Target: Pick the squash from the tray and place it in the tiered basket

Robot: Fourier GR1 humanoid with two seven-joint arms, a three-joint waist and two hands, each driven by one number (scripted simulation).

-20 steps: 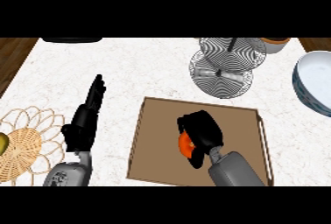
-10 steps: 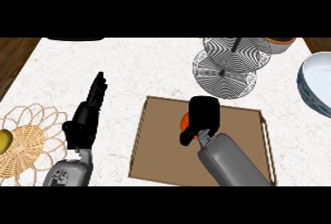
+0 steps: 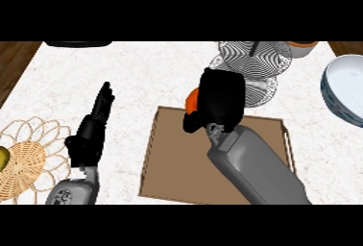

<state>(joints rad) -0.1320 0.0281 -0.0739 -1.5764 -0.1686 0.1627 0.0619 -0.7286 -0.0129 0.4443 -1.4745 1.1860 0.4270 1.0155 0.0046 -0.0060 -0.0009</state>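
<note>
Right robot hand (image 3: 218,101) curled round the orange squash (image 3: 191,100), held above the tray's (image 3: 163,158) far edge so it can travel to the tiered basket (image 3: 251,67) at the desk's far edge; left robot hand (image 3: 90,132) rests, fingers straight.

We look down on a white, grey-speckled stone counter (image 3: 156,72) that fills most of the view under even light. At its upper left corner (image 3: 14,62) and upper right corner (image 3: 349,47) we see 2 strips of dark brown wood beyond the counter's edge.
</note>
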